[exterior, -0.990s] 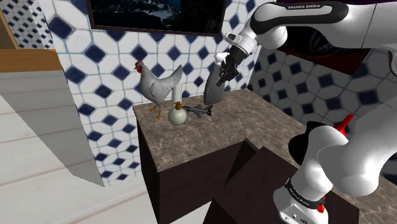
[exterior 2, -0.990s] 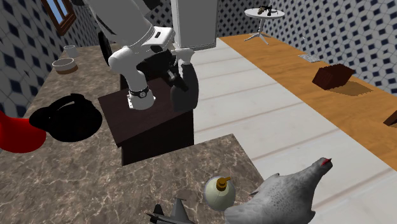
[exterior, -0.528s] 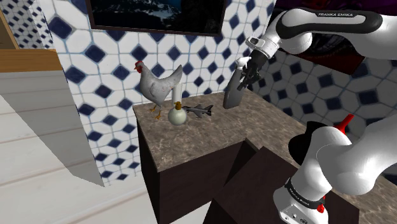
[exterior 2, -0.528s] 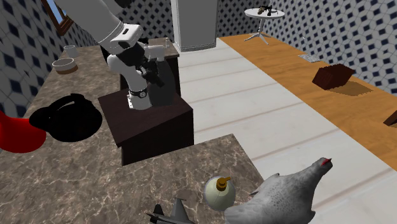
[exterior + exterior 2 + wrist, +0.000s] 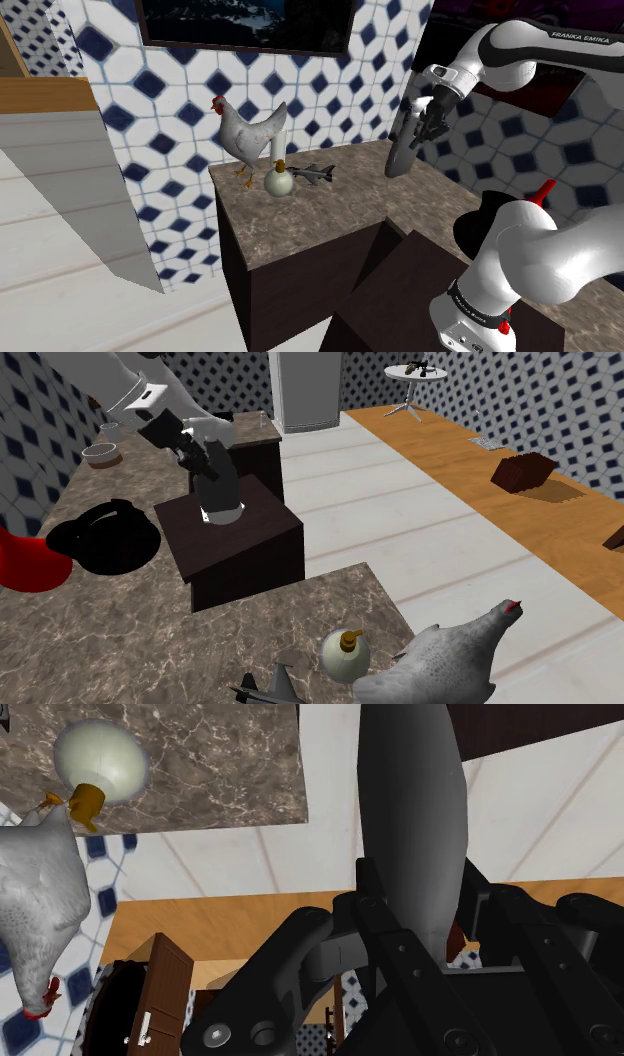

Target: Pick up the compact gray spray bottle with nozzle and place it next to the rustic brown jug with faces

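Marbled brown counter (image 5: pixel 300 225) runs along a blue-diamond tiled wall, and above it hangs the gripper (image 5: pixel 418 122), its fingers closed tight on the gray spray bottle (image 5: pixel 400 158). Clasped at one end, the bottle reaches out past the fingertips, its long axis nearly in line with them, pointing down at the counter with a slight tilt and seemingly clear of it. Which way the brown jug lies from the fingers I cannot tell. Well apart from the fingers a pale round flask (image 5: pixel 279 182) with a gold neck stands beside the chicken figure (image 5: pixel 250 130); its contents are hidden, as are those of the bowl (image 5: pixel 101 453)
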### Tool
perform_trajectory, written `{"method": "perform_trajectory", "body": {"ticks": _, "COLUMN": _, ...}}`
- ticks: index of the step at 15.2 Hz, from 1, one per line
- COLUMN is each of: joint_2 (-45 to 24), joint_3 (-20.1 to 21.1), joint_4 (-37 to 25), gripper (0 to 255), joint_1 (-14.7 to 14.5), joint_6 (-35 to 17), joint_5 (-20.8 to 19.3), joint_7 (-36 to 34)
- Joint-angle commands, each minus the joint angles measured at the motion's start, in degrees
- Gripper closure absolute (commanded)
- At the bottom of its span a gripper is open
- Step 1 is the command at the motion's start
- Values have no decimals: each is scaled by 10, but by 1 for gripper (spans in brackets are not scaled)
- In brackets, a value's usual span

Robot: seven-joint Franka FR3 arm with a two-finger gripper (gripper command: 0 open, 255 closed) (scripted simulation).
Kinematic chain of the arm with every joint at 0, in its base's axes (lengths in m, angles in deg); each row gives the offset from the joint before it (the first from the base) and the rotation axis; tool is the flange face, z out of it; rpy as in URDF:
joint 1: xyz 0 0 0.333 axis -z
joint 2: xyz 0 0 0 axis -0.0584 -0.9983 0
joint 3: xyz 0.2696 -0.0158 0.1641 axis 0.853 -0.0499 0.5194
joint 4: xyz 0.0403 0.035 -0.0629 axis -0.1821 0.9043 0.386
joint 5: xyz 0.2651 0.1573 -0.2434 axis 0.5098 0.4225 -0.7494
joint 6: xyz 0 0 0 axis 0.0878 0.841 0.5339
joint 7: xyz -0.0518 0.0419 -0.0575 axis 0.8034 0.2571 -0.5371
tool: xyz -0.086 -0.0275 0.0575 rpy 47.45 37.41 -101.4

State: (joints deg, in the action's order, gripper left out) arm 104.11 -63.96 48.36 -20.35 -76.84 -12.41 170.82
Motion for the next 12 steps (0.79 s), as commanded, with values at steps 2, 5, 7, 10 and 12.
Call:
{"method": "perform_trajectory", "body": {"ticks": 2, "joint_2": 43, "joint_3": -10, "joint_4": 14, "gripper": 255, "joint_1": 35, "joint_6": 37, "joint_5": -27, "joint_7": 16}}
{"method": "perform_trajectory", "body": {"ticks": 5, "joint_2": 77, "joint_3": -24, "joint_4": 16, "gripper": 255, "joint_1": 66, "joint_6": 78, "joint_5": -52, "joint_7": 36}}
{"method": "perform_trajectory", "body": {"ticks": 7, "joint_2": 96, "joint_3": -36, "joint_4": 13, "gripper": 255, "joint_1": 85, "joint_6": 105, "joint_5": -70, "joint_7": 51}}
{"method": "perform_trajectory", "body": {"ticks": 10, "joint_2": 121, "joint_3": -55, "joint_4": 4, "gripper": 255, "joint_1": 112, "joint_6": 147, "joint_5": -96, "joint_7": 75}}
{"method": "perform_trajectory", "body": {"ticks": 12, "joint_2": 135, "joint_3": -69, "joint_4": -6, "gripper": 255, "joint_1": 127, "joint_6": 174, "joint_5": -114, "joint_7": 93}}
